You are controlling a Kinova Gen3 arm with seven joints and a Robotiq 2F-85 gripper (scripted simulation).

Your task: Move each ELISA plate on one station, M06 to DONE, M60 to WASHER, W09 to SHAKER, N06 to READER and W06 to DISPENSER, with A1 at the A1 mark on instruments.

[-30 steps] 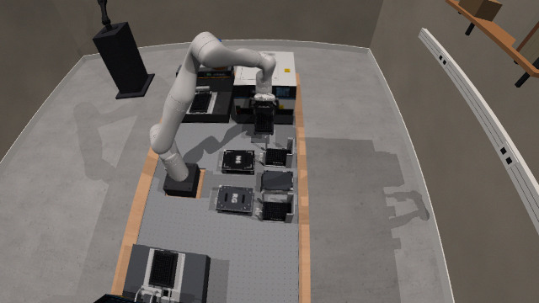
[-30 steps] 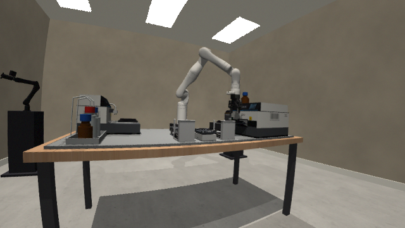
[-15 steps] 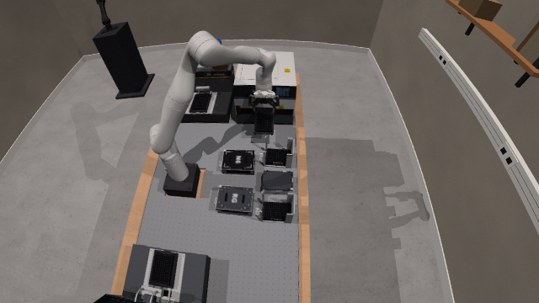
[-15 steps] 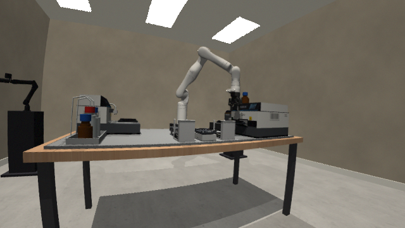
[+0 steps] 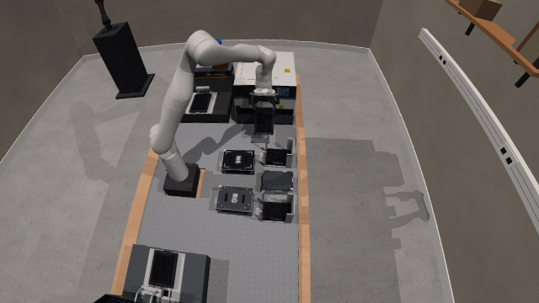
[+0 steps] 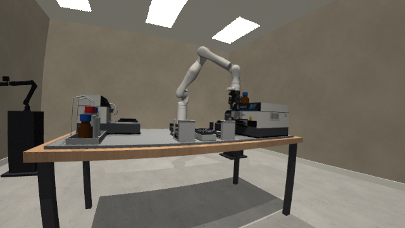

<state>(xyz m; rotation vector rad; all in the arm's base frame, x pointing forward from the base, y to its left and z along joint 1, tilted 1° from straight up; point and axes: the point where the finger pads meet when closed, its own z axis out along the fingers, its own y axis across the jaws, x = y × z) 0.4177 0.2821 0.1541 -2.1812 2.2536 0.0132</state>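
- Gripper [image 5: 264, 110] points straight down over the dark plate [image 5: 264, 122] on the tray in front of the white-topped instrument [image 5: 264, 67] at the far end of the deck. Fingers spread fully wide, nothing between them.
- Judgement: that instrument is probably READER, so the plate is likely N06. Labels too small to read; not certain.
- Arm is bent up and over so the wrist hangs vertical, which suits a top-down grasp across the plate's sides. Wide fingers make sense for rising away from it after letting go.
- Cannot tell from either view whether the fingertips are still level with the plate or just above it.
- Two walled stack racks stand along the deck's right edge, far rack [image 5: 278, 156] and near rack [image 5: 276, 209], each with a dark plate deep inside. Open tops fit loading from above. Which one is DONE I cannot tell.
- A dark pad station [image 5: 276, 180] sits between the racks; nest N6 [image 5: 238, 161] and nest RG [image 5: 235, 199] lie just beside them.
- More plates: one on the black instrument [image 5: 201, 103] beside the white one, one on the near-end unit [image 5: 163, 268].
- Surface: grey perforated deck [image 5: 236, 252] on a wood-edged table [image 6: 158, 152] with dark legs.
- Room: beige walls, concrete floor, ceiling light panels, a black pedestal [image 5: 122, 59] in a corner.
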